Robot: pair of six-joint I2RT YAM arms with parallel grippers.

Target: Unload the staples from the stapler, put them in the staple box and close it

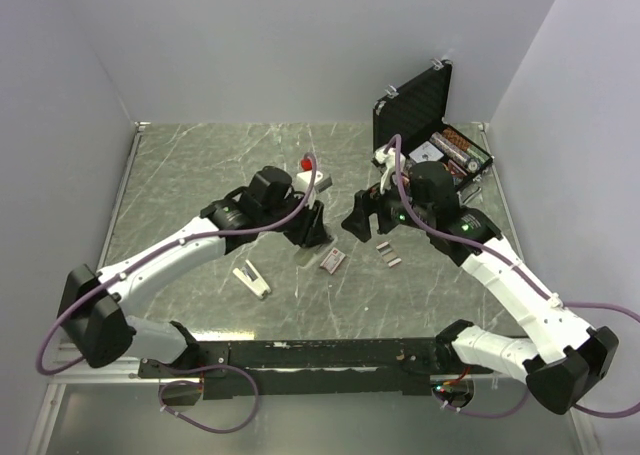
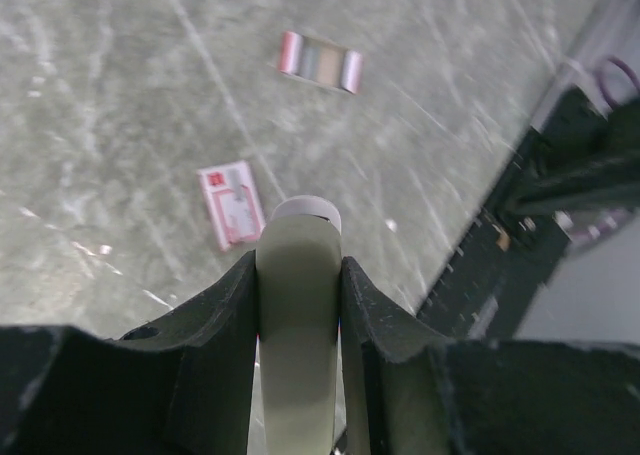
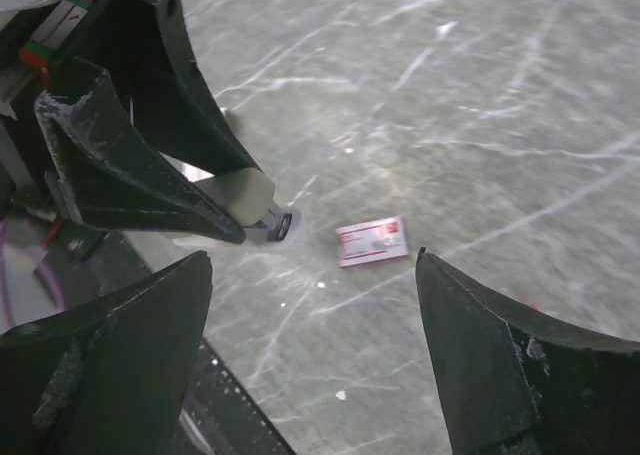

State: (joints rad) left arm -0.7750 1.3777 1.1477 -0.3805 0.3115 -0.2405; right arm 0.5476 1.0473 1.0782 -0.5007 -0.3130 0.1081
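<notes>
While the left gripper (image 2: 298, 268) steadied the stapler (image 2: 297, 325) in clenched jaws, the right gripper (image 3: 312, 258) faced it, jaws released.

The table (image 1: 200, 175) is grey-green marble veined white, the box (image 1: 333, 262) pink and white, the staples (image 1: 384, 246) dull grey, the stapler (image 2: 298, 315) pale cream, the left gripper (image 2: 300, 263) and right gripper (image 3: 312, 257) black, the cables (image 1: 398, 165) purple

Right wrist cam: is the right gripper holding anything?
No, the right gripper is wide open; the table, a pink-and-white box and the end of the stapler held by the left gripper show in the gap.
</notes>
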